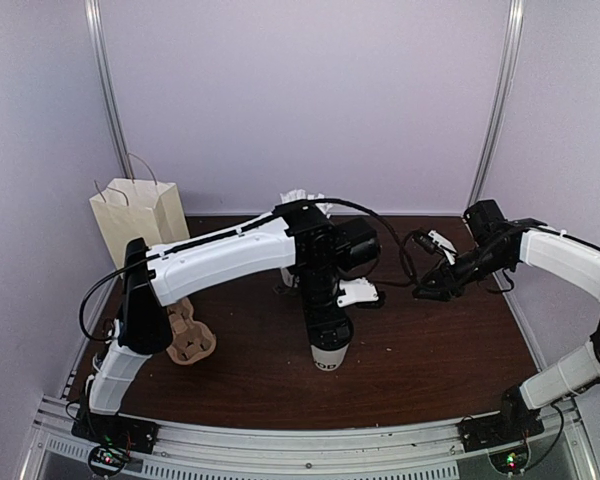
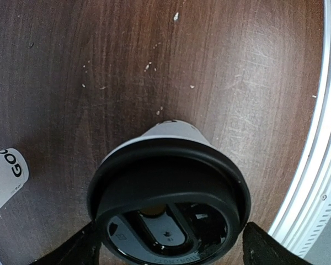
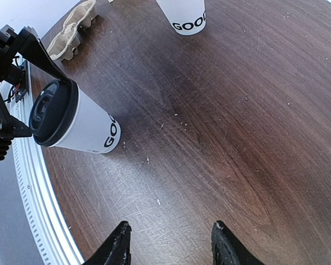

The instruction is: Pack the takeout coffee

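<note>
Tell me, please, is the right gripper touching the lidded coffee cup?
Apart: the right wrist view shows the right gripper over bare table, the lidded coffee cup well clear.

White cup [image 3: 91, 130] (dark lettering low) stands upright; black lid [image 2: 165, 165] sits on top.

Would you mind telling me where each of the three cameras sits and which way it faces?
Top external: above and behind the robot, looking down on the table; left arm and right arm show.
Left wrist: straight above the black lid, facing down; the left gripper flanks it.
Right wrist: above the table, looking obliquely down; the right gripper at the bottom.
Shared: all three show the lidded white cup.
</note>
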Tool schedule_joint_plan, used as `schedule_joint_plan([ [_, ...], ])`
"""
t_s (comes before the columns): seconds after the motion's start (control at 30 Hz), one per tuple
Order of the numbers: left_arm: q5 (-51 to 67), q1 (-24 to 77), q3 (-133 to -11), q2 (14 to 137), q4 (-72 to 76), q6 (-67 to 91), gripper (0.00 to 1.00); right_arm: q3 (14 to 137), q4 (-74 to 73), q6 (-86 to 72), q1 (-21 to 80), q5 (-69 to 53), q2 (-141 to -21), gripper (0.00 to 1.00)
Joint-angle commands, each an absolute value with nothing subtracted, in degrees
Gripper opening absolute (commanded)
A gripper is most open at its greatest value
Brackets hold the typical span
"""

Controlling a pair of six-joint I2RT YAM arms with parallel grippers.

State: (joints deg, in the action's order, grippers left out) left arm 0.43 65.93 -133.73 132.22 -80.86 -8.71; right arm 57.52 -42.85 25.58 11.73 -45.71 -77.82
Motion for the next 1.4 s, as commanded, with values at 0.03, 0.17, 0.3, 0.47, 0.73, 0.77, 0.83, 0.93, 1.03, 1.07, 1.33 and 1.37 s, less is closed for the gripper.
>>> schedule_joint_plan([
  [0.03, 0.9, 65.8, -135.9, 130.6, -79.0, -9.3, 0.91, 59.0, -43.5, 26.0, 11.3, -46.9, -78.1, 0.50],
  [0.17, 0.8, 65.8, -135.6, 128.5, -79.0, -9.9, 0.92, 59.4, -44.2, 26.0, 11.3, -47.1, -77.5, 0.50],
  [0.3, -2.0, 65.8, -133.4, 124.0, -79.0, -10.7, 0.94, 59.9, -45.3, 25.4, 11.3, -47.6, -75.0, 0.50],
  [0.47, -4.0, 65.4, -123.0, 113.4, -72.4, -8.0, 0.98, 64.1, -48.1, 22.9, 11.6, -50.1, -74.0, 0.50],
  [0.73, 4.3, 57.5, -80.3, 89.8, -22.2, 24.7, 0.92, 72.3, -47.7, 7.0, 15.4, -50.9, -77.4, 0.51],
  [0.77, 5.4, 57.1, -77.4, 88.6, -18.7, 27.3, 0.92, 71.9, -47.1, 5.5, 16.4, -52.1, -78.8, 0.51],
  [0.83, 5.2, 56.9, -74.6, 88.3, -16.1, 31.5, 0.89, 72.1, -47.7, 5.4, 19.0, -53.5, -82.2, 0.51],
  [0.93, 5.6, 56.9, -70.5, 88.9, -11.5, 38.4, 0.86, 73.0, -49.3, 4.7, 22.4, -56.6, -86.6, 0.51],
  [1.03, 7.6, 56.9, -65.3, 89.6, -4.4, 45.2, 0.84, 72.0, -48.5, 2.3, 24.4, -61.5, -88.2, 0.54],
  [1.07, 7.9, 56.9, -64.4, 89.9, -3.7, 46.1, 0.83, 71.3, -47.8, 1.4, 24.8, -62.3, -88.5, 0.55],
  [1.33, 9.9, 56.9, -61.7, 91.6, -1.7, 48.1, 0.79, 64.1, -39.4, -5.0, 28.4, -65.7, -90.6, 0.53],
  [1.37, 10.2, 57.0, -61.5, 92.0, -1.6, 48.3, 0.78, 63.5, -38.2, -6.0, 28.7, -66.2, -91.0, 0.50],
])
